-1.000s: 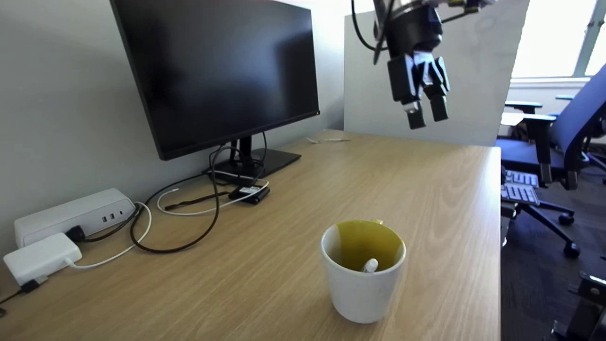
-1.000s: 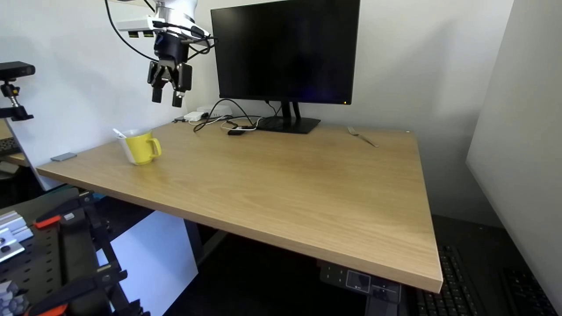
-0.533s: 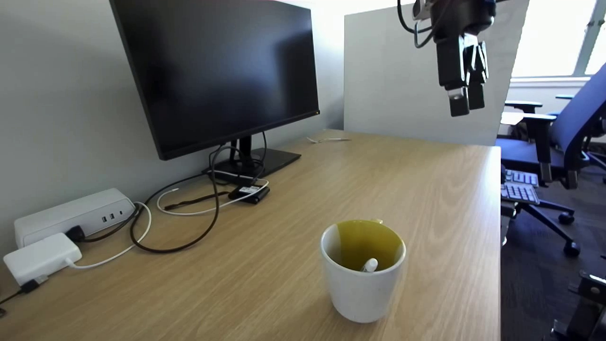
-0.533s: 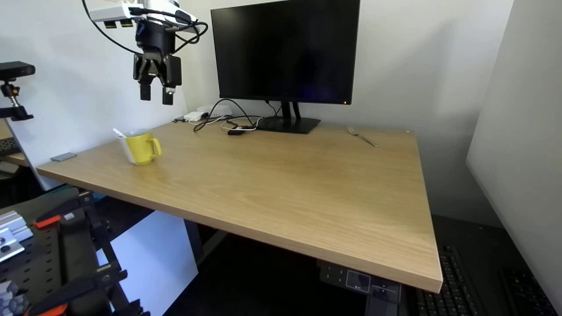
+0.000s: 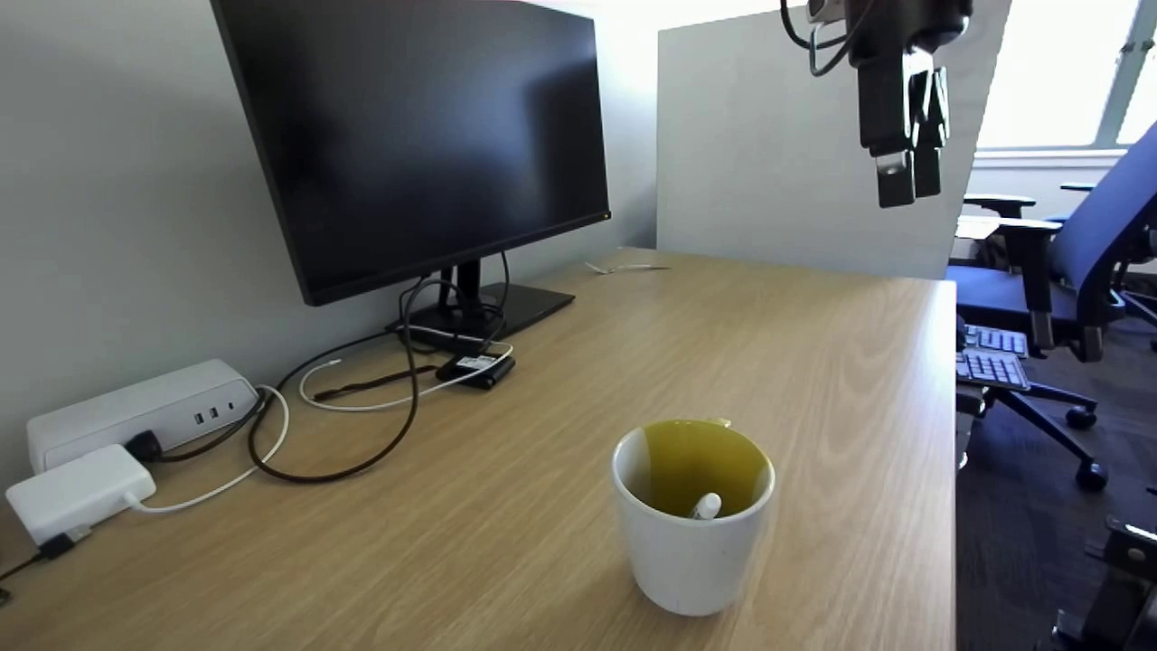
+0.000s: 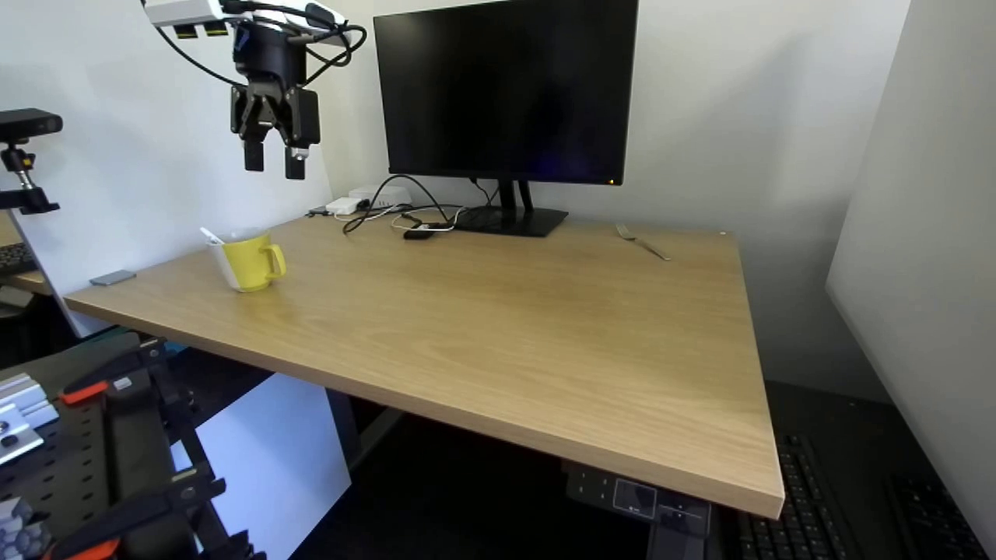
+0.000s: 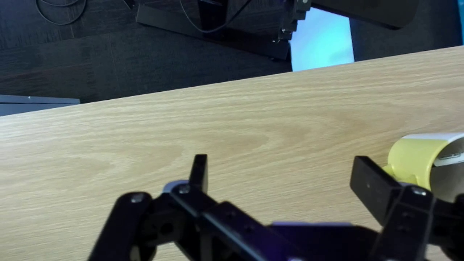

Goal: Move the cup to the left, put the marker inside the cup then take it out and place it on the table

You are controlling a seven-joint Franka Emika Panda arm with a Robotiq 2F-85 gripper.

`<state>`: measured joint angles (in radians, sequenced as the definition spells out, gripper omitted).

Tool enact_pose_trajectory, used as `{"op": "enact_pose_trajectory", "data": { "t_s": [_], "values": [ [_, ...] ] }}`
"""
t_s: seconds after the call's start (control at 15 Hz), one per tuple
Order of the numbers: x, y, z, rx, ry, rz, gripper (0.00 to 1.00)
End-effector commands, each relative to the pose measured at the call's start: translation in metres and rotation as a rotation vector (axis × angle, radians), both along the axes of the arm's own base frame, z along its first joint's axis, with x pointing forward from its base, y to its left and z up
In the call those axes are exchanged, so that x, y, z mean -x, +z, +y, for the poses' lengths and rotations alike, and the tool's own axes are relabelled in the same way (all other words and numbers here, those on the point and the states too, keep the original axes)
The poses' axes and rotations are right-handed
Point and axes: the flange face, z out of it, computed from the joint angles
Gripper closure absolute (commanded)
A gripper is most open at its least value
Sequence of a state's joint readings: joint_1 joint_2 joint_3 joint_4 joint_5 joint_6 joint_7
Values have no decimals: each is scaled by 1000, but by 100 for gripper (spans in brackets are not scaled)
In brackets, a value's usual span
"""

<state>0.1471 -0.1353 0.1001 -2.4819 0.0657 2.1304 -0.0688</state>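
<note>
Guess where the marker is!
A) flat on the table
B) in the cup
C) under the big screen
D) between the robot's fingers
B, because in an exterior view the marker leans in the cup, its pale end sticking out.

In an exterior view, a pale partition (image 5: 750, 163) stands behind the end effector (image 5: 912, 181), a bright window (image 5: 1058, 81) and blue office chair (image 5: 1098, 231) beyond it. Dark floor (image 5: 1012, 542) lies below.
</note>
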Motion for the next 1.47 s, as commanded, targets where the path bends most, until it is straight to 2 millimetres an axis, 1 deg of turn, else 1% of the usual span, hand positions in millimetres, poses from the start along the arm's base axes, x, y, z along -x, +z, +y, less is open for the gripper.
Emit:
{"op": "enact_pose_trajectory", "data": {
  "t_s": [0.0, 0.47, 0.67, 0.87, 1.07, 1.2, 1.4],
  "values": [
    [0, 0, 0, 0, 0, 0, 0],
    [0, 0, 0, 0, 0, 0, 0],
    [-9, 4, 9, 15, 18, -6, 0],
    [-19, 10, 31, 17, 46, -20, 0],
    [-29, 17, 64, 9, 81, -37, 0],
    [-32, 17, 84, 8, 98, -43, 0],
    [-32, 11, 109, 10, 121, -35, 0]
  ]
}}
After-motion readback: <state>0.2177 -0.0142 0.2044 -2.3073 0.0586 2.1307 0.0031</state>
